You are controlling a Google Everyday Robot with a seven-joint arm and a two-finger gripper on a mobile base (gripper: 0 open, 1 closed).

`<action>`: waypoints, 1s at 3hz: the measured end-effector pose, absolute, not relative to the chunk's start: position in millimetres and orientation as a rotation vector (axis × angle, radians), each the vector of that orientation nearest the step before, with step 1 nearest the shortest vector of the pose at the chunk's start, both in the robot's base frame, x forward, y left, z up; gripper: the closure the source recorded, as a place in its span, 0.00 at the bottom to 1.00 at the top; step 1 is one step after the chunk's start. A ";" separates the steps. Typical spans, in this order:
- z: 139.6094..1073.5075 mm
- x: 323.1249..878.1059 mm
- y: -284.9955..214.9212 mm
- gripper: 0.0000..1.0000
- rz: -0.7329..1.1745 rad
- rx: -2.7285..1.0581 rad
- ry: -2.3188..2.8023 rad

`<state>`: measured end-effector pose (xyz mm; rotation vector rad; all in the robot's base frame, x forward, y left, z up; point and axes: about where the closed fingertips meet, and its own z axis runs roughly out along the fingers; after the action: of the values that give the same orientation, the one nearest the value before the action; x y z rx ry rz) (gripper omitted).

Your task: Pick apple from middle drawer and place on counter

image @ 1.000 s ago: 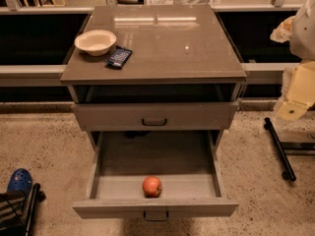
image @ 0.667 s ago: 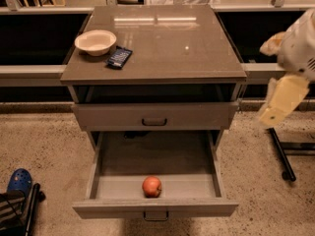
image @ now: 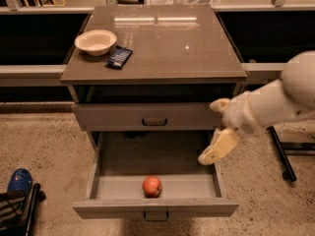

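The white arm (image: 283,95) is showing at the right edge of the view, higher than the middle drawer (image: 113,209) and to its right, and it is slanting down toward the left. Its thick rounded part is sitting farthest from the drawer. The narrower wrist (image: 242,116) is hanging above the drawer's right side wall. The cream-coloured gripper (image: 218,149) is pointing down and to the left, hovering over the right rear corner of the drawer.
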<state>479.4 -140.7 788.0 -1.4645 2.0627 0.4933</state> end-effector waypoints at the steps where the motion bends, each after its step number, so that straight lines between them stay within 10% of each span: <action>1: 753.2 487.9 -126.9 0.00 0.493 -1.569 1.894; 3: 719.9 515.8 -71.6 0.00 0.623 -1.493 1.736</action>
<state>515.8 -71.6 719.9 -1.4934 1.7363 0.6225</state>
